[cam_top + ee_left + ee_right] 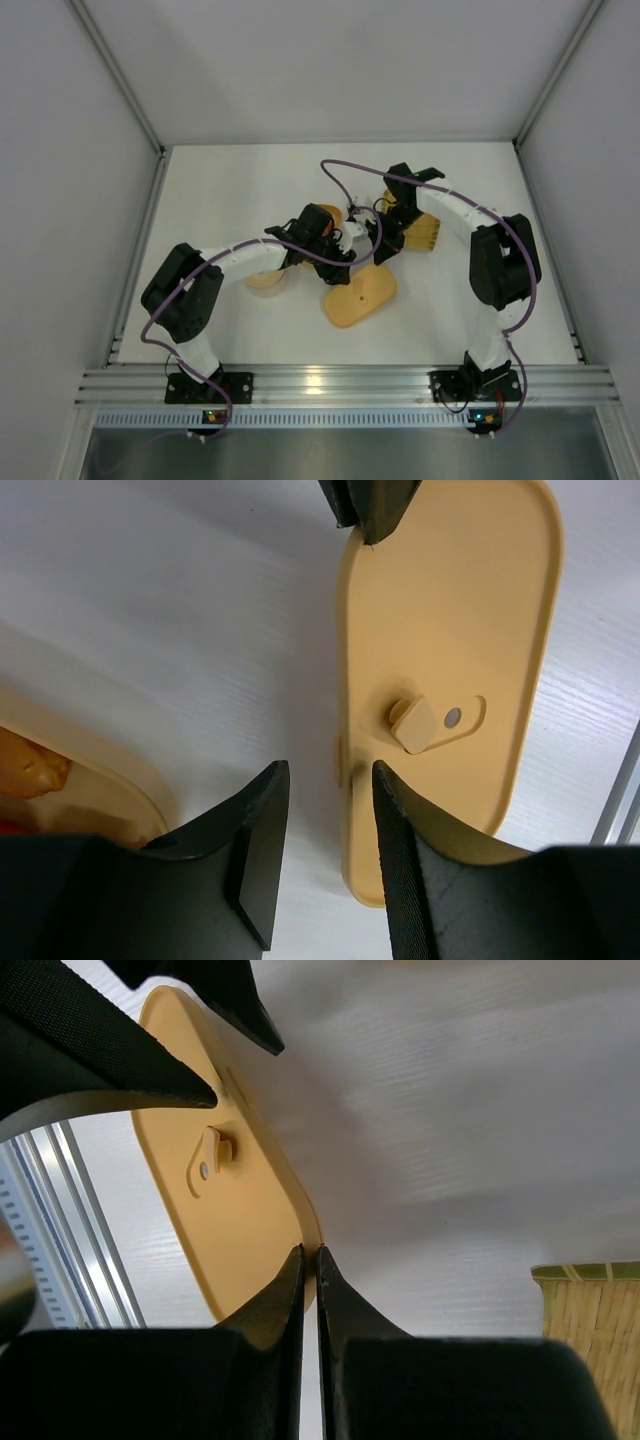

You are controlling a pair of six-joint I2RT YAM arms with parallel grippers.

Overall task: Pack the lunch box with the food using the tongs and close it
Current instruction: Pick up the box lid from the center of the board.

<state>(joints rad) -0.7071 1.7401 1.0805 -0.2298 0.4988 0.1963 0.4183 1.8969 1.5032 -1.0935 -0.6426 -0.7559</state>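
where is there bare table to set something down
Bare: the far strip of table along the back wall, and the near strip between left arm base and right arm base. Crowded: the middle, where lid, box, woven tray, left gripper and right gripper bunch.

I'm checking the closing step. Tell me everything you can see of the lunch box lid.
The lid is a flat, pale-orange oblong of smooth plastic with rounded ends. Near its middle sits a small raised tab with a silver dot beside it. It is off the box, over the white table; whether it lies flat is unclear. The right gripper is shut, seemingly pinching its long edge; the left gripper stands open astride the same edge further along.
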